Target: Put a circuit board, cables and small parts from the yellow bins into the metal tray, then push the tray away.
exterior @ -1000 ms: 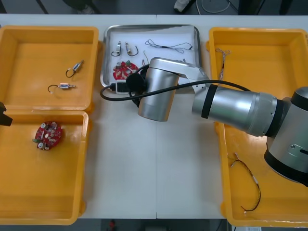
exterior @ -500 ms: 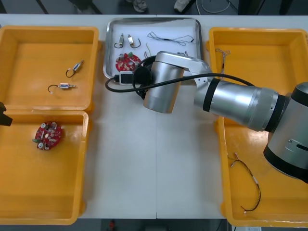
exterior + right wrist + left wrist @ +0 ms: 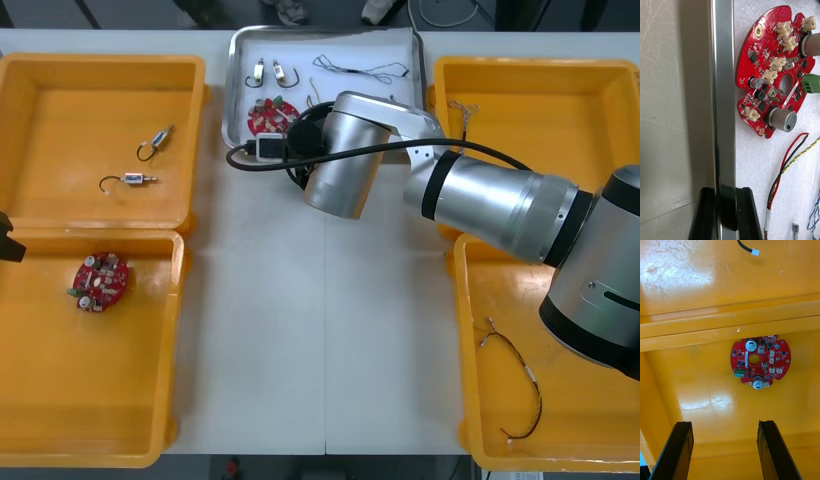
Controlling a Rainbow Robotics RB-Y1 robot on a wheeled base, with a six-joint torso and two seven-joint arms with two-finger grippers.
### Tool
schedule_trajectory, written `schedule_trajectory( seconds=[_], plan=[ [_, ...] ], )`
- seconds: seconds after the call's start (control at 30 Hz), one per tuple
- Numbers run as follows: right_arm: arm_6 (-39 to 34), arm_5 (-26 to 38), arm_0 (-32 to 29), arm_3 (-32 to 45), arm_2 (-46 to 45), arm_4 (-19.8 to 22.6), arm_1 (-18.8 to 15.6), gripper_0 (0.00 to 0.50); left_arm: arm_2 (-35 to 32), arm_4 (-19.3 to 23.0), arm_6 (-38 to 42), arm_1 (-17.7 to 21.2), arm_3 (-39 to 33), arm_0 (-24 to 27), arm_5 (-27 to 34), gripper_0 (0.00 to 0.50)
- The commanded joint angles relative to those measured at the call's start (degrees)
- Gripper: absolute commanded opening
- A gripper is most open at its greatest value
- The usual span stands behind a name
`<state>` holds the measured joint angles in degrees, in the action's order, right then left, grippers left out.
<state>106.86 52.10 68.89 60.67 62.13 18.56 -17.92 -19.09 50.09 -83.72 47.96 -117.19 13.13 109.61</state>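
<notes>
The metal tray (image 3: 234, 92) lies at the table's far edge between the yellow bins. It holds a red circuit board (image 3: 268, 117), two small metal parts (image 3: 272, 73) and a thin cable (image 3: 360, 70). My right gripper (image 3: 725, 195) is shut on the tray's near rim (image 3: 723, 93), one finger outside and one inside. Just beyond the fingers lie the circuit board (image 3: 775, 75) and a red and yellow cable (image 3: 790, 165). In the front view the right wrist (image 3: 340, 165) covers that gripper. My left gripper (image 3: 725, 423) hangs open above another circuit board (image 3: 760, 362) in the near left bin.
The far left bin (image 3: 100, 70) holds two small metal parts (image 3: 155, 143). The second circuit board (image 3: 101, 281) lies in the near left bin. A black cable (image 3: 515, 375) lies in the near right bin and a twisted cable (image 3: 462, 125) in the far right bin.
My right arm has pushed the tray steadily away toward the table's far edge, with its contents riding along. The left arm has stayed where it was.
</notes>
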Motion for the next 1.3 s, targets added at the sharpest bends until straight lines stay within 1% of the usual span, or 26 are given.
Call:
schedule_trajectory(
  seconds=[0.03,0.07,0.17,0.2,0.37,0.4,0.47,0.5,0.57,0.63,0.83,0.9,0.97,1.07,1.13,1.2,1.3],
  plan=[
    [1.0,1.3,0.9,0.0,-2.1,1.5,0.3,0.500,-2.0,0.3,3.4,1.5,-1.8,-1.0,0.4,0.500],
    [1.1,2.0,0.9,0.2,-2.7,2.1,0.3,0.500,-2.0,0.3,3.4,1.5,-1.8,-1.0,0.4,0.500],
    [1.9,7.1,0.9,2.4,-6.1,5.8,0.3,0.500,-2.0,0.3,3.4,1.5,-1.8,-1.0,0.4,0.500],
    [1.9,8.2,0.9,3.0,-6.6,6.3,0.3,0.500,-2.0,0.3,3.4,1.5,-1.8,-1.0,0.4,0.500],
    [2.5,18.3,0.7,8.7,-12.6,11.5,0.3,0.500,-2.0,0.3,3.4,1.5,-1.8,-1.0,0.4,0.500],
    [2.5,19.5,0.7,9.4,-13.4,12.0,0.3,0.500,-2.0,0.3,3.4,1.5,-1.8,-1.0,0.4,0.500],
    [2.6,24.8,0.7,12.5,-16.1,13.1,0.3,0.500,-2.0,0.3,3.4,1.5,-1.8,-1.0,0.4,0.500],
    [2.6,25.9,0.7,13.3,-16.7,13.2,0.3,0.500,-2.0,0.3,3.4,1.5,-1.8,-1.0,0.4,0.500],
    [2.6,31.2,0.0,17.5,-19.6,13.3,0.3,0.500,-2.0,0.3,3.4,1.5,-1.8,-1.0,0.4,0.500],
    [2.4,34.9,-1.0,20.7,-22.2,13.3,0.3,0.500,-2.0,0.3,3.4,1.5,-1.8,-1.0,0.4,0.500],
    [1.3,44.8,-6.8,31.5,-30.1,13.3,0.3,0.500,-2.0,0.3,3.4,1.5,-1.8,-1.0,0.4,0.500],
    [1.0,47.4,-8.4,33.9,-32.4,14.1,0.3,0.500,-2.0,0.3,3.4,1.5,-1.8,-1.0,0.4,0.500],
    [0.3,51.0,-10.6,36.2,-36.3,16.2,0.3,0.500,-2.0,0.3,3.4,1.5,-1.8,-1.0,0.4,0.500],
    [-2.8,55.6,-14.3,38.9,-41.7,18.6,0.3,0.500,-2.0,0.3,3.4,1.5,-1.8,-1.0,0.4,0.500],
    [-4.7,57.9,-16.7,40.4,-44.1,19.1,0.2,0.500,-2.0,0.3,3.4,1.5,-1.8,-1.0,0.4,0.500],
    [-7.0,57.9,-19.4,42.4,-45.8,18.4,-0.1,0.500,-2.0,0.3,3.4,1.5,-1.8,-1.0,0.4,0.500],
    [-12.5,57.9,-23.9,47.3,-47.7,17.6,-1.3,0.500,-2.0,0.3,3.4,1.5,-1.8,-1.0,0.4,0.500]
  ],
)
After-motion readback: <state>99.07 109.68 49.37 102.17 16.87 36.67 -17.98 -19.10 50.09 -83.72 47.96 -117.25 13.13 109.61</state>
